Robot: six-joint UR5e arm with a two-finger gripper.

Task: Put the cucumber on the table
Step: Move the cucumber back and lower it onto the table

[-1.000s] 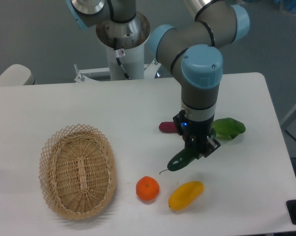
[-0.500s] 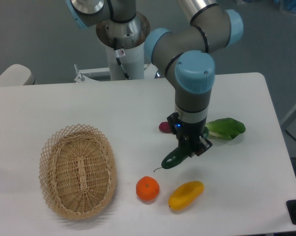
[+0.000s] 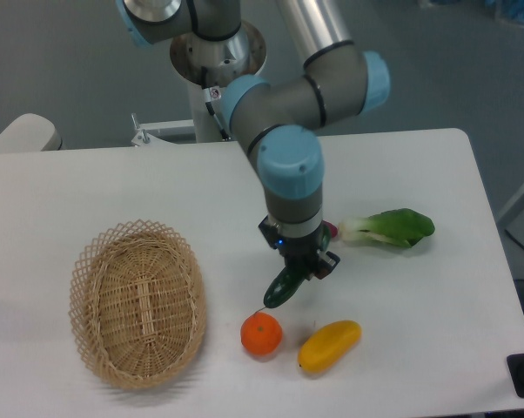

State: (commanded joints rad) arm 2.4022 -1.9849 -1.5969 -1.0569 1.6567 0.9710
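While the gripper (image 3: 300, 268) hangs well above the middle of the tabletop (image 3: 436, 174), its jaws are closed around the middle of the cucumber (image 3: 283, 288), which slants down and to the left with its thin stem pointing toward the orange (image 3: 261, 334). The cucumber's lower tip is still clear above the white surface. The step in hand looks like the carry toward a set-down spot: the vegetable is held, not yet released, and it sits between the wicker basket (image 3: 138, 301) on the left and the bok choy (image 3: 391, 228) on the right. A sliver of the purple-red sweet potato (image 3: 333, 231) peeks out just behind the wrist. The orange lies just below the stem end, and the yellow mango (image 3: 329, 345) is near on the lower right, so the free patch under the cucumber is narrow. The next move likely calls for a descent until the cucumber rests along its length, then a parting of the jaws and a straight lift, taking care that the stem end does not nudge the orange and set it rolling.
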